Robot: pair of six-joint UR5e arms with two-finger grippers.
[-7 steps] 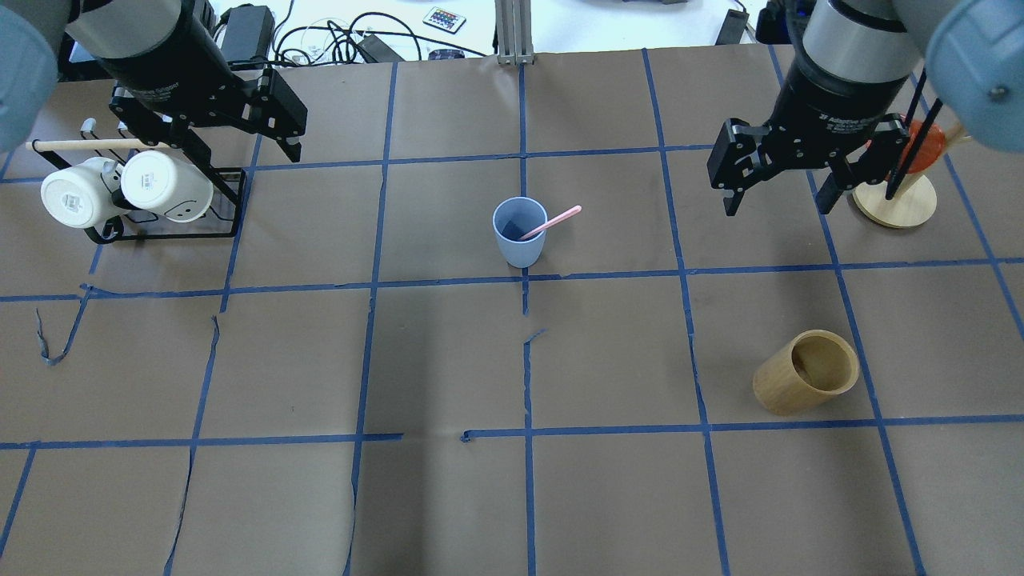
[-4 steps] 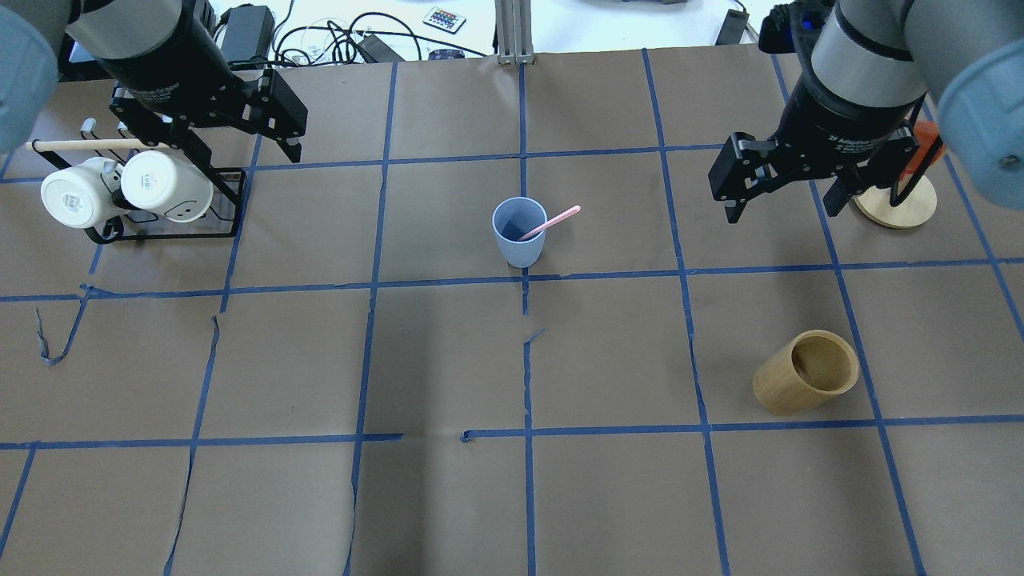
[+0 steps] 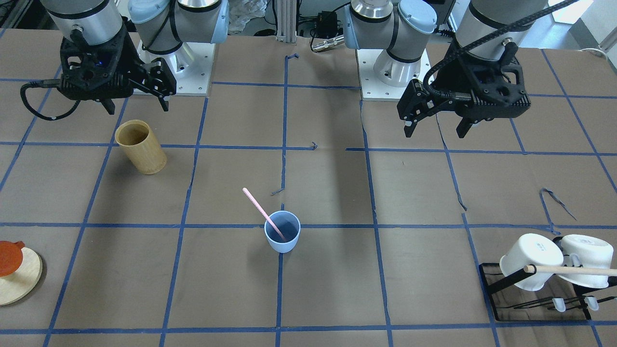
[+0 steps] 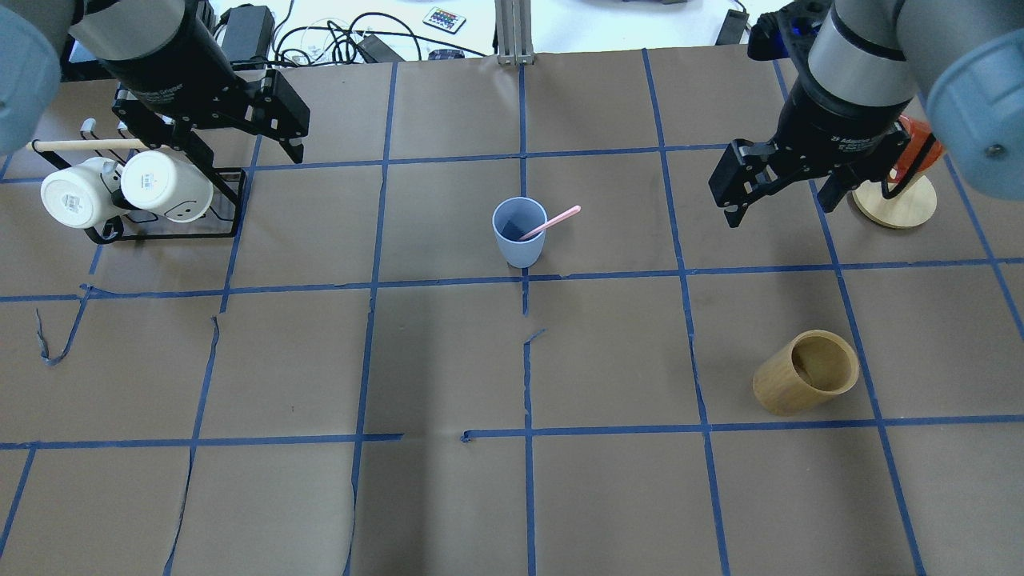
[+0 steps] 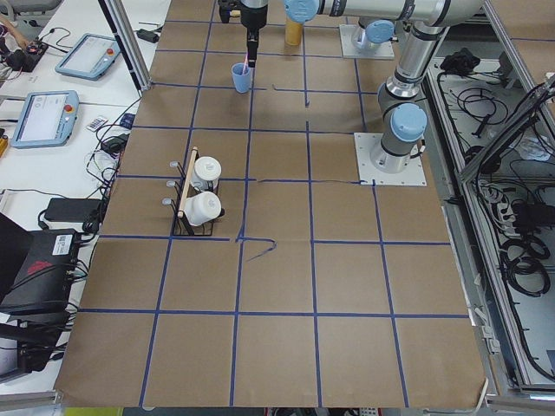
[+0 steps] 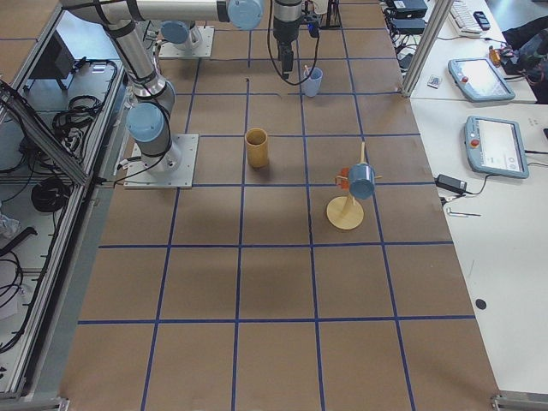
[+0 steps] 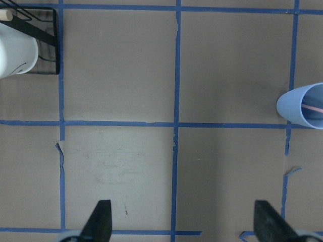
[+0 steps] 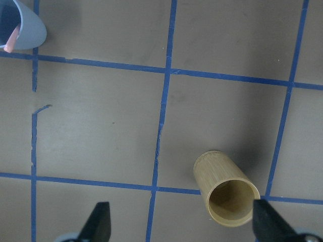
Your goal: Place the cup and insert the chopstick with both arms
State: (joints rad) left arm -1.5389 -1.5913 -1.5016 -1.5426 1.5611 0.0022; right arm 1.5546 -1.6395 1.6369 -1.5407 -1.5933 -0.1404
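1. The blue cup (image 4: 518, 234) stands upright near the middle of the table (image 4: 448, 360), on a blue tape line.
2. The pink chopstick (image 4: 554, 221) sits inside the cup, leaning over its rim toward the robot's right.
3. The left gripper (image 3: 436, 129) hangs above the table with its fingers spread wide and nothing between them, near the rack (image 4: 184, 234) of white mugs (image 4: 164, 186).
4. The right gripper (image 4: 778, 210) also hangs spread and empty, high above the table near the bamboo cup.
5. A bamboo cup (image 4: 804, 372) stands upright on the right, well apart from the blue cup.
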